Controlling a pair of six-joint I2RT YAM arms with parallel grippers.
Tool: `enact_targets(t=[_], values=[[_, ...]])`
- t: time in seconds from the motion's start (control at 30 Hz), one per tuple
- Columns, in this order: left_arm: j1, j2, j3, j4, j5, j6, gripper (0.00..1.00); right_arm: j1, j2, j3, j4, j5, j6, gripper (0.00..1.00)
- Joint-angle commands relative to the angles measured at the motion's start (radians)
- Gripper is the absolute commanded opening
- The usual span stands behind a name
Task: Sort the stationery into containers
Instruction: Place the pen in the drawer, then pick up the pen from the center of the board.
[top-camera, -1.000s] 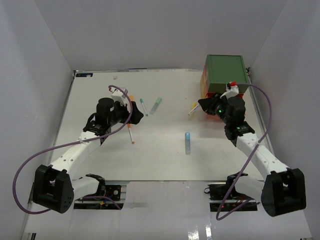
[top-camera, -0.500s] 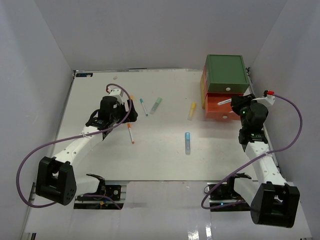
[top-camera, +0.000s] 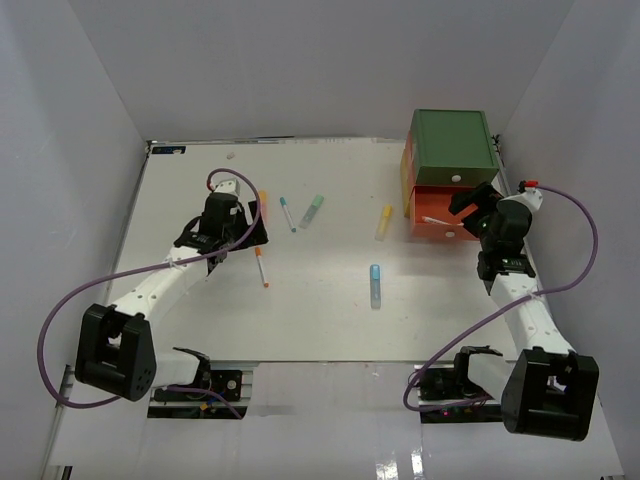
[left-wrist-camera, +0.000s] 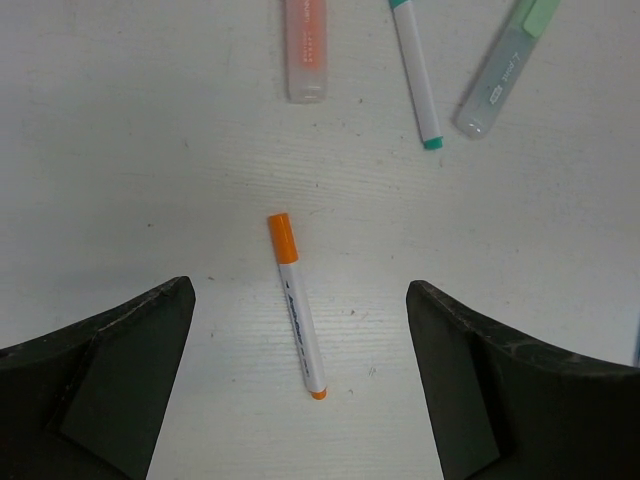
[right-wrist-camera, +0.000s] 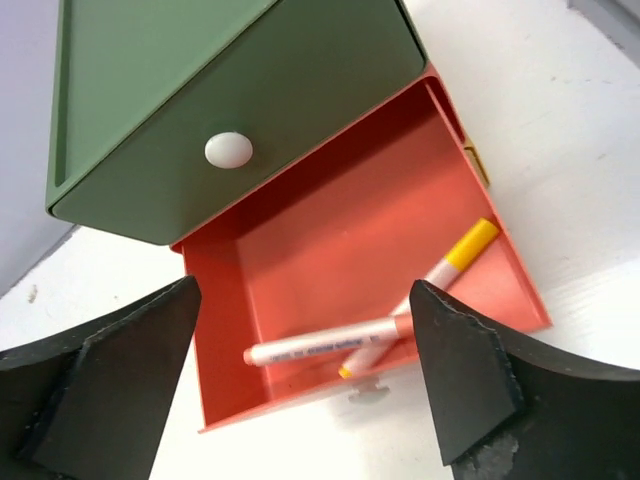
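My right jaws stand wide and hold nothing, hanging above the orange-red drawer (right-wrist-camera: 320, 230). It is pulled out from under the shut green drawer (right-wrist-camera: 260, 90), a matte box with a round white knob (right-wrist-camera: 228, 150). Two thin pens lie on the open drawer's smooth floor. A white-barrelled pen (right-wrist-camera: 320, 343) lies roughly along the front wall. A yellow-capped pen (right-wrist-camera: 455, 262) slants off that wall, cap pointing toward a side wall, and the two cross near the front. The floor behind them is open.

Well left of the orange-red drawer my left jaws are equally wide and empty, poised over the orange-capped pen (left-wrist-camera: 296, 310). This slim white barrel's long axis runs between them, cap pointing away from my wrist. It touches neither jaw, with faintly grained white worktop (left-wrist-camera: 130, 170) free on both sides. Also left of the drawer, past that cap, lie a peach highlighter (left-wrist-camera: 305, 50), a teal-tipped pen (left-wrist-camera: 415, 70) and a translucent green highlighter (left-wrist-camera: 505, 65), each apart from the others
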Motion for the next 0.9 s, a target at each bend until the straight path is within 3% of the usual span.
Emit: enact_targets(t=[0.0,0.2,0.4,0.87], values=[[0.006,0.001,0.042,-0.053,-0.052,-0.043,0.98,-0.003,-0.068,0.071,-0.080,0.036,-0.102,0.93],[0.006,0.015,0.028,-0.118,-0.066,-0.116,0.98,-0.003,-0.160,0.085,-0.187,-0.001,-0.214,0.95],[0.004,0.062,-0.001,-0.164,-0.035,-0.217,0.95,-0.003,-0.266,0.007,-0.167,-0.116,-0.242,0.95],[-0.114,0.266,0.056,-0.197,-0.121,-0.303,0.76,0.097,-0.293,-0.088,-0.095,-0.199,-0.239,0.95]])
